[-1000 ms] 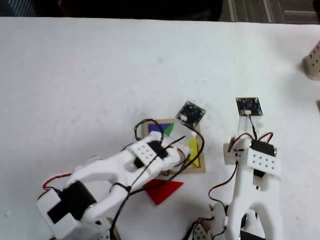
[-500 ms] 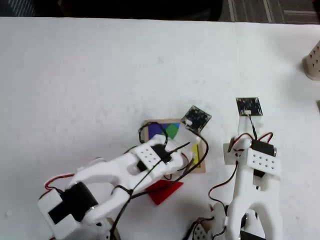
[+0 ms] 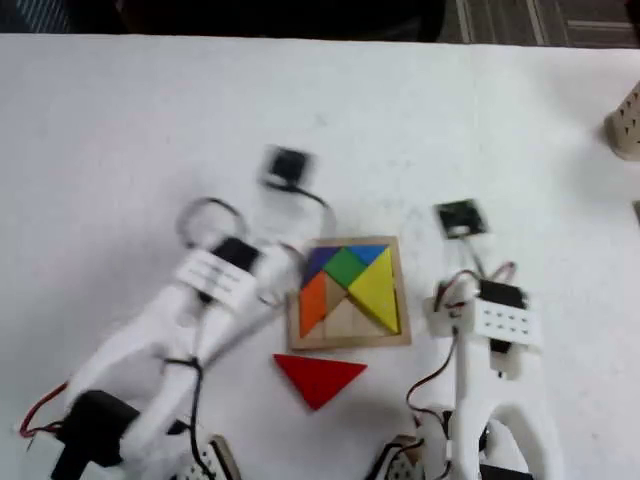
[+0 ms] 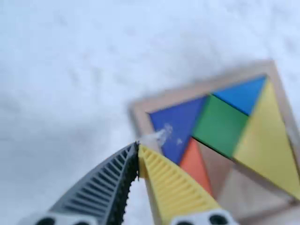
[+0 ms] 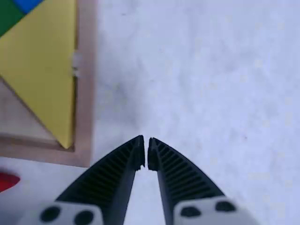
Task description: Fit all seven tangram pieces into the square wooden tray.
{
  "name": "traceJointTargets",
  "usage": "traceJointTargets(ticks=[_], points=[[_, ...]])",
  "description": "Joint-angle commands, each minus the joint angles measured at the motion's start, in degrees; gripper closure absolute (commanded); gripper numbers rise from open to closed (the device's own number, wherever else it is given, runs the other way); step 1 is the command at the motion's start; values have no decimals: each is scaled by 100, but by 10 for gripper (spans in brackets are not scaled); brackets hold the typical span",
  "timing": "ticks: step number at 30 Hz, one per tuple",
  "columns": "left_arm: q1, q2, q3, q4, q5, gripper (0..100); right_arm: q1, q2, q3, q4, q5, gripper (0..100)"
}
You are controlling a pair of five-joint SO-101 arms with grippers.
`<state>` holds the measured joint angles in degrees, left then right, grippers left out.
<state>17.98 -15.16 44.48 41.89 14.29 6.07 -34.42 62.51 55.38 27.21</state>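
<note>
The red triangle (image 3: 320, 377) lies beside the tray (image 3: 348, 343), seemingly awaiting its gap, while both arms' jaws are together, empty.

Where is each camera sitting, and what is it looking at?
High view: above the table, looking down on the square wooden tray, the red triangle, the left arm and the right arm.
Left wrist view: on the left arm, looking past the left pincer at the tray's dark blue triangle.
Right wrist view: on the right arm, looking past the right pincer at the tray's edge.
Shared: both wrist views show the yellow triangle.
</note>
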Motion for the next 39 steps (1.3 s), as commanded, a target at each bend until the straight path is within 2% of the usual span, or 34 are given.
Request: traceJointTargets(ticks=[1,5,10,12,15,18,21,23,31,35,39], points=[[-1226,-84,123,-1073,18,976,-690,-198,-281,629,202,978],[-1754,541,211,-2259,18,976,-1446,-778,-607,1701,396,978],[-2097,1358,-615,-2057,53,976,-3090,-1543,-466,2492,1591,978],[-2325,1657,-976,-1881,53,976,-3916,-1692,-264,2440,1512,978],[-2571,2009,-1424,-1635,53,976,-5138,-1692,53,2009,1002,967],[-2598,2202,-1679,-1415,35,976,-5903,-1499,97,1895,448,854],[-2571,2229,-1723,-1363,35,976,-6193,-1253,114,1824,70,708],[-2563,2246,-1732,-1371,26,976,-6343,-1059,114,1727,-62,662],[-2563,2246,-1723,-1389,26,976,-6958,462,123,901,-211,764],[-2563,2246,-1714,-1371,26,976,-6949,1305,-185,743,-448,745],[-2563,2255,-1714,-1363,26,976,-6870,1376,-229,769,-501,723]])
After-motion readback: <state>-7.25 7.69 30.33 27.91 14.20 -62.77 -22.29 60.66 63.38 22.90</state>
